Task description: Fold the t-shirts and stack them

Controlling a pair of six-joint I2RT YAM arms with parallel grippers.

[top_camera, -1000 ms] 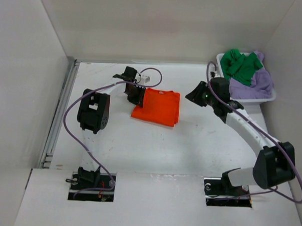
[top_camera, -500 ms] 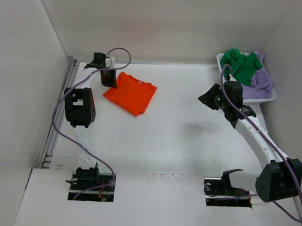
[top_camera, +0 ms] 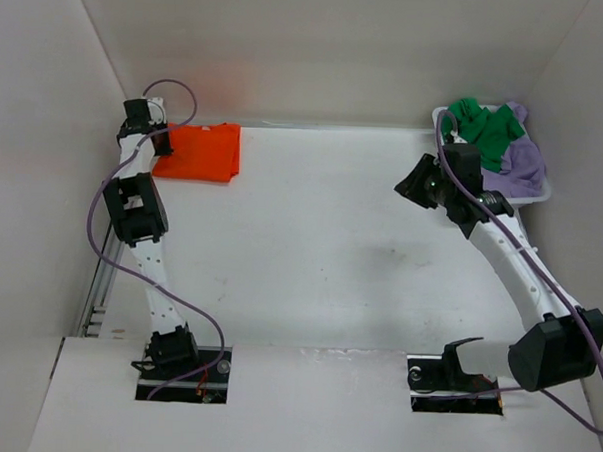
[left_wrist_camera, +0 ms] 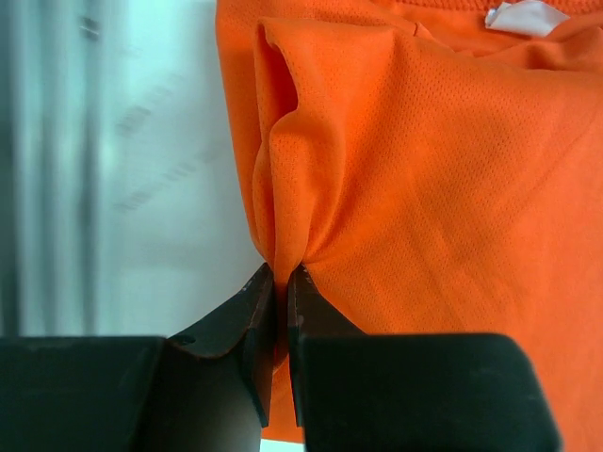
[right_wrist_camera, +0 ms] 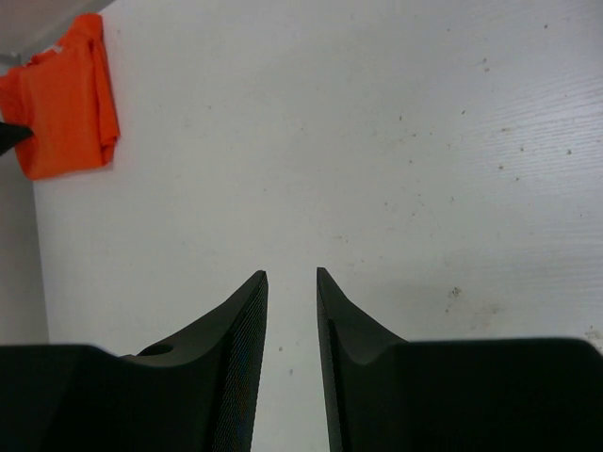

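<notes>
At the far left the left pincer (left_wrist_camera: 281,282) clenches a fold of the orange t-shirt (top_camera: 200,152), the right pincer (right_wrist_camera: 290,275) hangs parted and empty beside the white basket (top_camera: 528,200) holding the green t-shirt (top_camera: 489,134) and the lavender t-shirt (top_camera: 512,167), on a white surface (top_camera: 331,247) between white walls (top_camera: 289,55).

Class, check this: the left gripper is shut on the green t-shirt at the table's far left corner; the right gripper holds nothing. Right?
Wrong colour: the left gripper is shut on the orange t-shirt, as the left wrist view shows. The rest holds.
</notes>
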